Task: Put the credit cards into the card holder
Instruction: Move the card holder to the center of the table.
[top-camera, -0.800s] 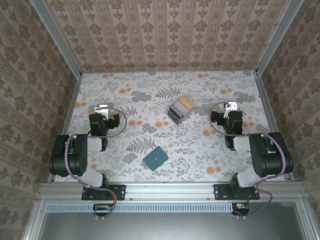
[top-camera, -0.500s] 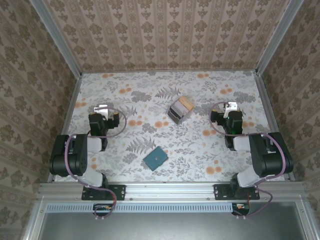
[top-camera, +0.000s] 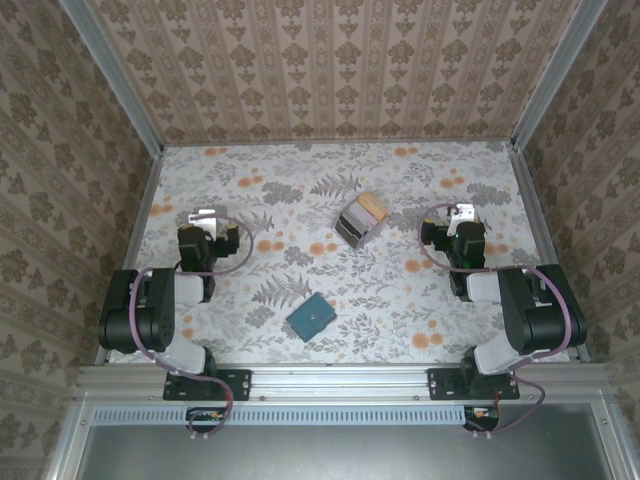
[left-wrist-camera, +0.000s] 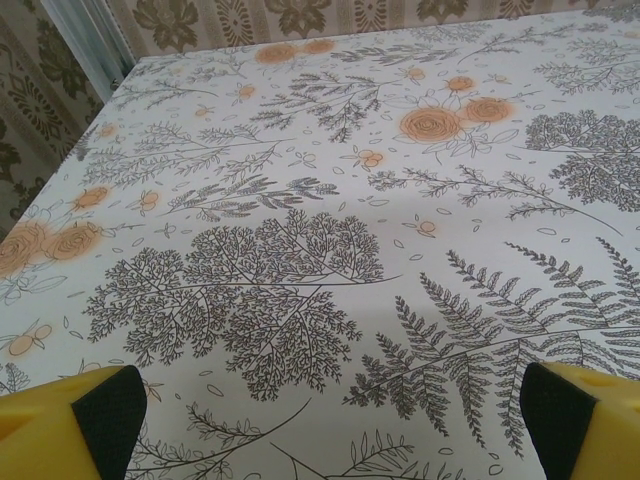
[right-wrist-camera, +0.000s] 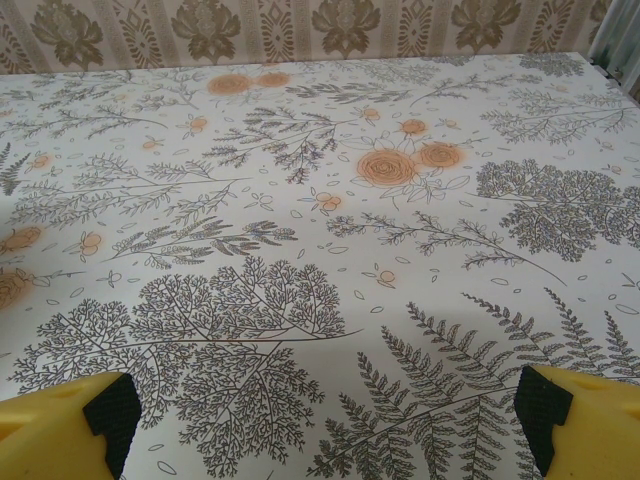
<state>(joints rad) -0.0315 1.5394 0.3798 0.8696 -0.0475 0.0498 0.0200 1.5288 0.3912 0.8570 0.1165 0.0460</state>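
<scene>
Cards first: the credit cards (top-camera: 364, 211) sit bunched in a small dark-sided box (top-camera: 349, 232) at mid-table, tan and lilac showing on top. The card holder (top-camera: 311, 317) lies flat nearer the arm bases, well apart from the box. Its teal cover faces up and it looks folded shut. Out to the flanks, the left gripper (top-camera: 204, 219) waits on its own side of the table (top-camera: 420, 180) and the right gripper (top-camera: 462, 214) mirrors it, both well clear of box and wallet. Each wrist view has jaws spread wide, with yellow fingers and dark pads (left-wrist-camera: 110, 410) at the bottom corners and nothing but floral cloth between them. So nothing is held, and the job looks to be at its very start. The wallet likely wants opening before any card travels. The left gripper, the nearer one, seems best placed to catch the cover's free edge and keep it pinned flat. The right is closer to the box and should come down from above. It would do well to narrow its jaws and pinch a single card by its exposed edge, since taking several at once risks a fumble or a tipped box.
</scene>
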